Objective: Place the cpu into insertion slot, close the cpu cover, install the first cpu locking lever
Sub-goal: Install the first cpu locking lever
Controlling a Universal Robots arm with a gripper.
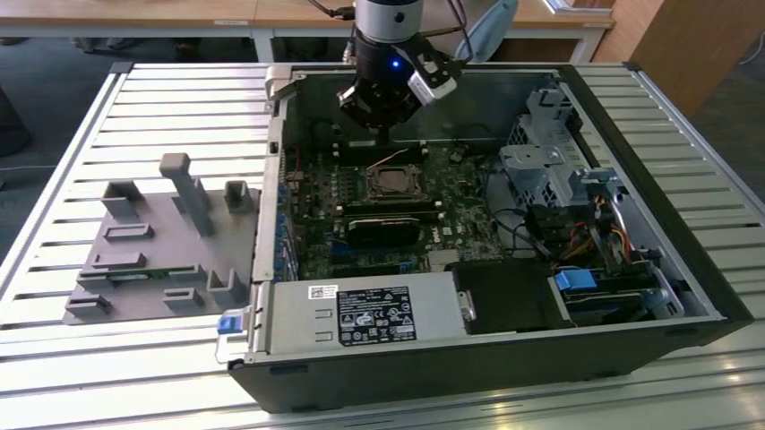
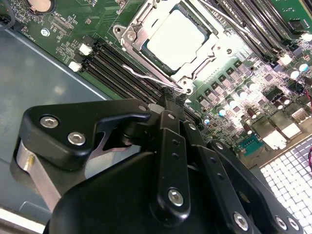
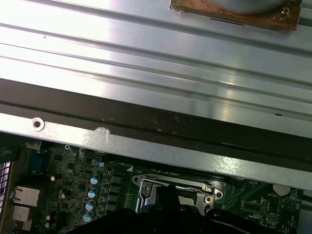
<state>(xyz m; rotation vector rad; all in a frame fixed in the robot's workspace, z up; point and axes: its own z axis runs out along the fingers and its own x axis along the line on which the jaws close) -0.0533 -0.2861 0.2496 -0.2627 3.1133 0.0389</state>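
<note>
The cpu [image 2: 178,36] lies flat in the insertion slot [image 1: 389,184] on the green board inside the open computer case. Its dull silver top shows through the cut-out of the cpu cover [image 2: 207,66], which is folded down over it. A thin silvery locking lever [image 2: 144,74] runs along one side of the socket, its bent end near my fingertips. My gripper [image 2: 168,100] hangs just behind the socket in the exterior view [image 1: 380,139], fingers pointing down and shut with nothing between them. Whether the tips touch the lever I cannot tell.
Long black memory slots [image 2: 112,63] lie beside the socket. A silver power supply [image 1: 358,313] sits at the case front and a drive cage [image 1: 538,170] at the exterior view's right. The case's metal wall [image 3: 146,63] stands close behind my gripper. A grey parts fixture [image 1: 156,242] rests on the slatted table.
</note>
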